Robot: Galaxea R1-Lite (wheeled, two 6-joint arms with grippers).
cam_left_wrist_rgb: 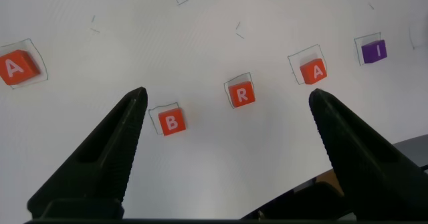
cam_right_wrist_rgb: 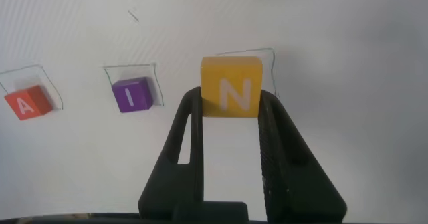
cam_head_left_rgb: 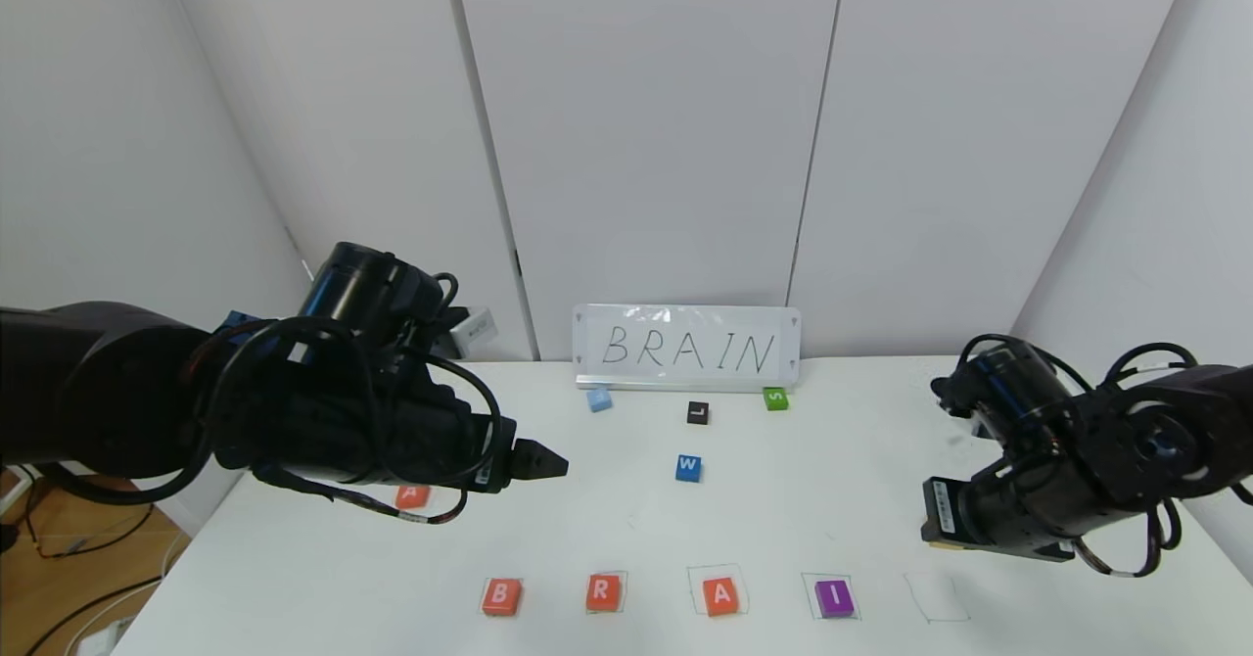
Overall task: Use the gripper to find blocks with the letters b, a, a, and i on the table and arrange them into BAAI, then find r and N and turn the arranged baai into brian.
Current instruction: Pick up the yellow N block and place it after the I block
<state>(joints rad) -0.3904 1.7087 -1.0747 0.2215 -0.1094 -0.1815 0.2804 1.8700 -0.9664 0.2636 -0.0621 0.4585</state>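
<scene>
On the white table (cam_head_left_rgb: 294,578) a front row holds orange-red B (cam_head_left_rgb: 501,596), R (cam_head_left_rgb: 603,592), A (cam_head_left_rgb: 721,596) and purple I (cam_head_left_rgb: 834,598), each on a pen-drawn square. An empty outline (cam_head_left_rgb: 937,597) follows the I. My right gripper (cam_head_left_rgb: 945,524) hovers above that outline, shut on the yellow N tile (cam_right_wrist_rgb: 231,87); the I (cam_right_wrist_rgb: 136,93) and A (cam_right_wrist_rgb: 27,103) show beside it. My left gripper (cam_head_left_rgb: 540,461) is open and empty, above the table's left middle. Its wrist view shows B (cam_left_wrist_rgb: 172,122), R (cam_left_wrist_rgb: 241,93), A (cam_left_wrist_rgb: 313,71), I (cam_left_wrist_rgb: 373,50). The second A (cam_head_left_rgb: 412,495) lies aside under the left arm.
A BRAIN sign (cam_head_left_rgb: 686,348) leans on the back wall. In front of it lie a light blue tile (cam_head_left_rgb: 599,399), the black L tile (cam_head_left_rgb: 697,413), the green S tile (cam_head_left_rgb: 775,398) and the blue W tile (cam_head_left_rgb: 688,468).
</scene>
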